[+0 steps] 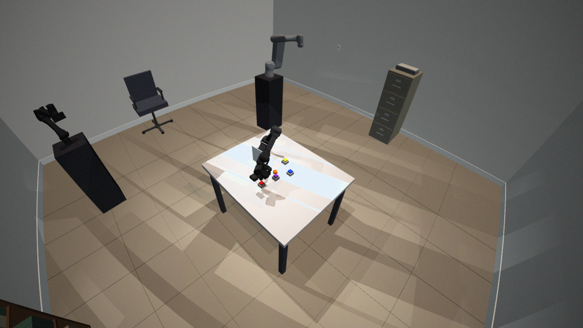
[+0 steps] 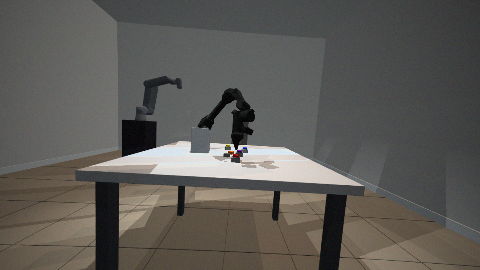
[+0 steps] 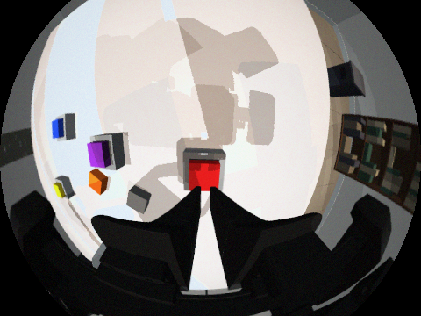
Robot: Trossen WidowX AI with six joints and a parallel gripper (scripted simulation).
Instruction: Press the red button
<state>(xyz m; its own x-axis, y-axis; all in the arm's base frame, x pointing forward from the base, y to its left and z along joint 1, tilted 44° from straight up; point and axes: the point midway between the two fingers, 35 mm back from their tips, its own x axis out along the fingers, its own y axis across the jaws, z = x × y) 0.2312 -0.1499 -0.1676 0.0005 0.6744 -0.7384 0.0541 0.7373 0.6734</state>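
Observation:
The red button [image 1: 261,183] [image 2: 236,156] [image 3: 203,172] has a red cap on a grey base and stands on the white table. Its cap is raised. My gripper [image 2: 236,149] [image 3: 205,190] is shut, with only a narrow gap between the fingertips and nothing held. It points down with its tips a little above the red button. In the wrist view the tips overlap the near edge of the red cap, and no contact shows.
A purple button [image 1: 275,176] [image 3: 98,154], a blue button [image 1: 290,171] [image 3: 58,128] and a yellow button [image 1: 284,160] [image 3: 59,190] stand nearby. An orange block [image 2: 230,152] [image 3: 97,182] and a grey block [image 2: 227,155] [image 3: 139,199] lie close. A grey panel [image 2: 200,140] stands upright.

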